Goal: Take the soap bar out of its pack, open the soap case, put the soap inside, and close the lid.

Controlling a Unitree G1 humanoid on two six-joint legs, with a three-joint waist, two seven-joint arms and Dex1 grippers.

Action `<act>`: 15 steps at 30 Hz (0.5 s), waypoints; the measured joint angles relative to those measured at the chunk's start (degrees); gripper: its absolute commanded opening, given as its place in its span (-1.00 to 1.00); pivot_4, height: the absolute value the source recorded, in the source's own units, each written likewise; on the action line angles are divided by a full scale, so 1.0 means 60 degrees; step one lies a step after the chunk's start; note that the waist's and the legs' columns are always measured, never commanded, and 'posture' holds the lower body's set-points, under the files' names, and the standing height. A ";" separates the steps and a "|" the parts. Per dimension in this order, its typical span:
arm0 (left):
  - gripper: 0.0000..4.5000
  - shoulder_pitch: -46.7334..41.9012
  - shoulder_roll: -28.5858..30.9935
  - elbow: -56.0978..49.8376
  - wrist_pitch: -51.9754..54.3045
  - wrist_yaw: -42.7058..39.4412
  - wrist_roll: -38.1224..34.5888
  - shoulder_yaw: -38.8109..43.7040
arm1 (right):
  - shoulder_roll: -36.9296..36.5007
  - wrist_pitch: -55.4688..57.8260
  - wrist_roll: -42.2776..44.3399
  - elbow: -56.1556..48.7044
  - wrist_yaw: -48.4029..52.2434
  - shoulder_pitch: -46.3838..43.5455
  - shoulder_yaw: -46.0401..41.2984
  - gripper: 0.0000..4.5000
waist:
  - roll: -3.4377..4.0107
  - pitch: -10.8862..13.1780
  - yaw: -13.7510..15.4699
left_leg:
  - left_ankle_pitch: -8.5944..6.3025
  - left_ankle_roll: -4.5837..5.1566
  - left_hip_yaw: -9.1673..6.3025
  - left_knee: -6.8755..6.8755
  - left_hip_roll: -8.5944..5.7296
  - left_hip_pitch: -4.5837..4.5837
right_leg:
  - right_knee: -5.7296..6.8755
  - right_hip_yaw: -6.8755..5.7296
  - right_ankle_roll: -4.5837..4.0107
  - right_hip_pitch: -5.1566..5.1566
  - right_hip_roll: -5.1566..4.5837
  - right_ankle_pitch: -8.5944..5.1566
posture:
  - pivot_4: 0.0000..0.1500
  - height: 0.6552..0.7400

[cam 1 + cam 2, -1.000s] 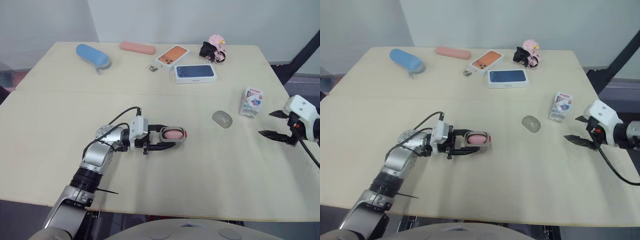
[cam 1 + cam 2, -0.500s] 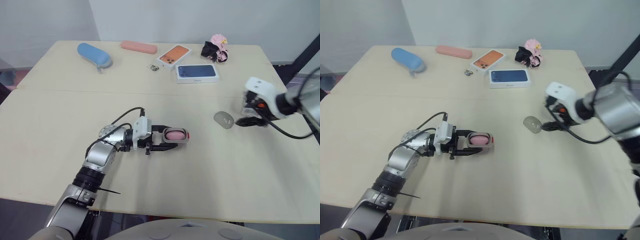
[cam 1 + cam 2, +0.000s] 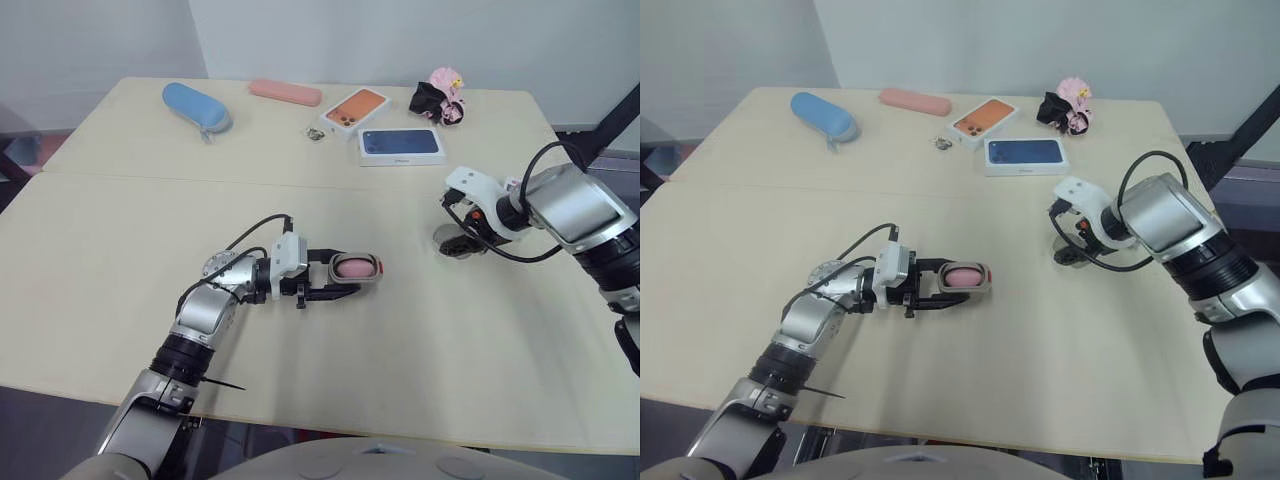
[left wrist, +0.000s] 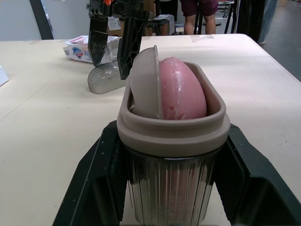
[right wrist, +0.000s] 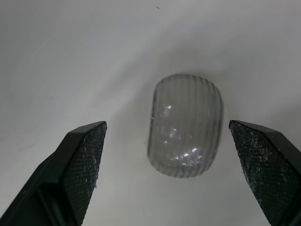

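1. One table [image 3: 120, 230], pale wood, spans the whole frame.
2. Two robot arms.
   - The left arm comes in from the lower left, forearm low over the table and pointing toward frame right.
   - The right arm comes in from the right edge, bent at the elbow, wrist turned down at centre right.
3. Two phone boxes at upper centre, near each other: a blue box [image 3: 402, 145] and an orange box [image 3: 355, 108].
4. Two pouches at upper left: a blue pouch [image 3: 197, 106] and a pink pouch [image 3: 286, 93].
5. One plush item [image 3: 440, 95], pink and black, at the upper right.
6. One soap pack [image 4: 82, 46], white with print, lies just behind the lid.
7. One soap case [image 4: 171, 141] at frame centre: ribbed clear body, tan rim, lid off. The left gripper [image 3: 335, 280] clamps it between both fingers.
8. One lid [image 5: 185, 125], a clear ribbed dome, lies on the table at centre right. The right gripper [image 3: 1072, 240] is over it, jaws wide, one finger on each side and neither touching it.
9. One soap bar [image 4: 181, 89], pink and oval, sits inside the case beside a pale insert [image 4: 145, 87].
10. One small metal item [image 3: 316, 134] lies left of the boxes.
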 measured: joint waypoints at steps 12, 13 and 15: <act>-0.14 0.0028 -0.0007 -0.0009 0.0000 0.0102 0.0005 -0.0009 | 0.0418 -0.0040 0.0005 0.0896 -0.0464 0.0010 -0.0001 0.99 | 0.0000 0.0000 -0.0019 | 0.0001 -0.0001 0.0003 0.0001 -0.0001 0.0000 | 0.0007 0.0002 0.0000 -0.0002 0.0000 0.0000 | 1.00 1.00; -0.14 0.0045 -0.0008 -0.0011 0.0000 0.0106 0.0005 -0.0011 | 0.0449 -0.0022 0.0009 0.0967 -0.0480 0.0009 -0.0004 0.99 | 0.0000 0.0000 -0.0019 | 0.0001 -0.0001 0.0003 0.0000 -0.0001 0.0000 | 0.0007 0.0001 0.0000 -0.0003 0.0000 0.0000 | 1.00 1.00; -0.14 0.0073 -0.0008 -0.0012 0.0000 0.0126 0.0008 -0.0016 | 0.0555 0.0006 0.0011 0.1149 -0.0542 0.0010 -0.0009 0.88 | 0.0000 0.0000 -0.0023 | 0.0001 -0.0001 0.0002 0.0000 0.0000 0.0001 | 0.0007 0.0001 0.0000 -0.0003 0.0000 0.0000 | 1.00 1.00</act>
